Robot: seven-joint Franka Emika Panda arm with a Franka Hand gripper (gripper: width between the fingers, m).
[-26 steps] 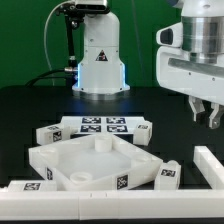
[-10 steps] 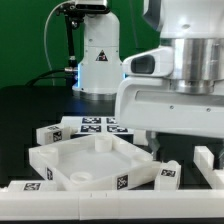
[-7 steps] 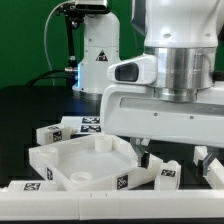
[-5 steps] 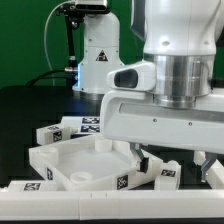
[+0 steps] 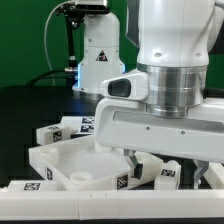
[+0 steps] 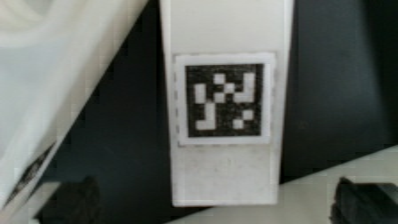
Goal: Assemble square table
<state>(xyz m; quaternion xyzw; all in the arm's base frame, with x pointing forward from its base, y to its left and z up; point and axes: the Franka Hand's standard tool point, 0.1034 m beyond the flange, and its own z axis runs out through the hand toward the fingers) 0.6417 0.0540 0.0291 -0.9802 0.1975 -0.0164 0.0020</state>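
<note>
The white square tabletop [image 5: 62, 158] lies rim up at the exterior view's lower left, with round sockets in its corners. A tagged white leg [image 5: 166, 176] lies just beside its right corner. My gripper [image 5: 172, 168] has come down over that leg, fingers spread wide to either side of it, not touching it. In the wrist view the leg [image 6: 224, 100] runs lengthwise between the two dark fingertips [image 6: 75, 202], with my gripper [image 6: 222, 205] open at its end. The tabletop's rim [image 6: 45, 90] shows beside the leg. Another tagged leg [image 5: 52, 132] lies behind the tabletop.
The marker board [image 5: 88, 123] lies behind the tabletop, mostly hidden by my hand. A long white bar [image 5: 60, 205] runs along the front edge. The robot base [image 5: 98, 60] stands at the back. A white part [image 6: 347, 195] shows near one fingertip.
My gripper has swung in from the exterior view's right, moved left and down, and now hangs low over the leg by the tabletop's right corner. The parts have not moved.
</note>
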